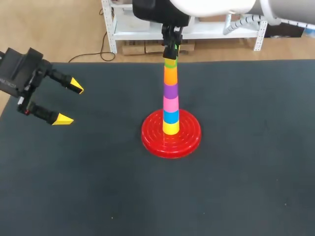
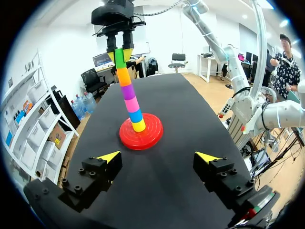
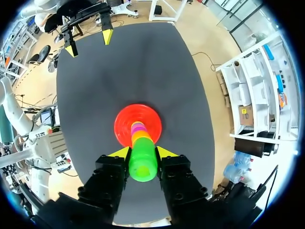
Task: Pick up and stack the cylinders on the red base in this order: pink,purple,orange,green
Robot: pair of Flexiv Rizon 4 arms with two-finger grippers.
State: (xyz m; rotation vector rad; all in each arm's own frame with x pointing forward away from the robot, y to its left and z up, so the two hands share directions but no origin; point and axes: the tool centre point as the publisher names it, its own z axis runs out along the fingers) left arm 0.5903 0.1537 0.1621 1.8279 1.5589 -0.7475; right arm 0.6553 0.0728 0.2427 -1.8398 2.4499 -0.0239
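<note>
The right claw [image 3: 143,152] pinches the green cylinder [image 3: 142,166] from both sides, upright, right on top of the orange cylinder [image 1: 170,74].

6 plastic cylinders, 1 per colour, mid-frame: yellow cylinder [image 1: 171,128], blue cylinder [image 1: 171,117], pink cylinder [image 1: 171,103], purple cylinder [image 1: 170,91], orange cylinder [image 1: 170,75], green cylinder [image 1: 170,62]. 1 round red plastic base [image 1: 150,133]. 1 dark desk [image 1: 246,187]. 2 black yellow-tipped grippers: left gripper [image 1: 70,103], right gripper [image 3: 143,152].
</note>
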